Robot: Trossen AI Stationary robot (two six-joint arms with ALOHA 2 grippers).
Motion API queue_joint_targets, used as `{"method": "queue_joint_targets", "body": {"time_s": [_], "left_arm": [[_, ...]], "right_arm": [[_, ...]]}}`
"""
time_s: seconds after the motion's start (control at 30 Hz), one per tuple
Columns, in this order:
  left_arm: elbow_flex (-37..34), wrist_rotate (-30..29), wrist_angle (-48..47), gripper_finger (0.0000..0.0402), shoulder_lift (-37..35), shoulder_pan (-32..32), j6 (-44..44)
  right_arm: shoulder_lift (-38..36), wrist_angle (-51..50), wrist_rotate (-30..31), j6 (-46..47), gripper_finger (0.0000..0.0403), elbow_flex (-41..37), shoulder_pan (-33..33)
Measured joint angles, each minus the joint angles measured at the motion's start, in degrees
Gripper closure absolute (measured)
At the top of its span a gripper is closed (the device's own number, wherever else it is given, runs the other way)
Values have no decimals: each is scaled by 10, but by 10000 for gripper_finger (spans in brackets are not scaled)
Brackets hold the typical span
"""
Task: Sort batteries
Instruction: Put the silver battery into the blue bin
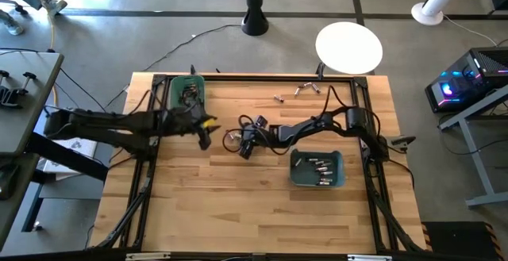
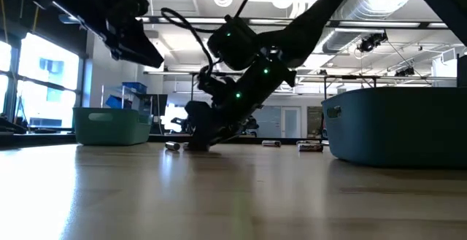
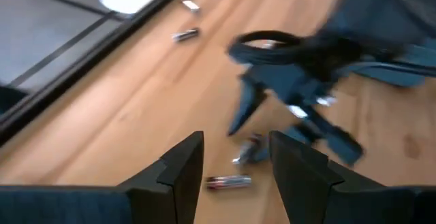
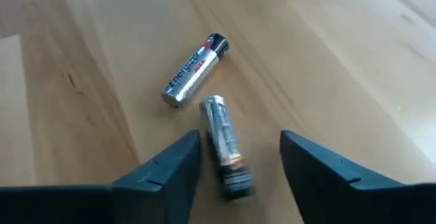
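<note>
Two batteries lie on the wood table under my right gripper (image 4: pixel 240 139): a silvery one (image 4: pixel 194 71) and a second one (image 4: pixel 223 146), which lies lengthwise between the open fingers, clear of both. That gripper (image 1: pixel 244 151) is low over the table's middle (image 2: pixel 197 141). My left gripper (image 1: pixel 204 138) hovers higher, just left of it (image 2: pixel 139 47), open with nothing between its fingers (image 3: pixel 235 142). The left wrist view shows the two batteries (image 3: pixel 228 181) below and ahead of it.
A green bin (image 1: pixel 188 93) holding batteries stands at the far left, and a teal bin (image 1: pixel 317 168) holding several stands right of centre. Loose batteries (image 1: pixel 305 89) lie by the far edge. The near half of the table (image 1: pixel 254 213) is bare wood.
</note>
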Motion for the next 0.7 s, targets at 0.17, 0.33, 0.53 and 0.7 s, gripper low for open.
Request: {"method": "queue_joint_targets", "body": {"time_s": [0.17, 0.33, 0.53, 0.7], "left_arm": [[-34, -5, 71, 245, 5, -46, -10], [-48, -7, 121, 245, 4, -57, 3], [-48, -19, 123, 245, 4, -57, 11], [-48, -20, 123, 245, 4, -57, 25]], "right_arm": [[4, -6, -13, 13, 284, 4, -2], [2, -9, -23, -1, 375, 4, -3], [-62, -97, 16, -2, 375, 2, 17], [-186, -267, 76, -2, 375, 3, 85]]}}
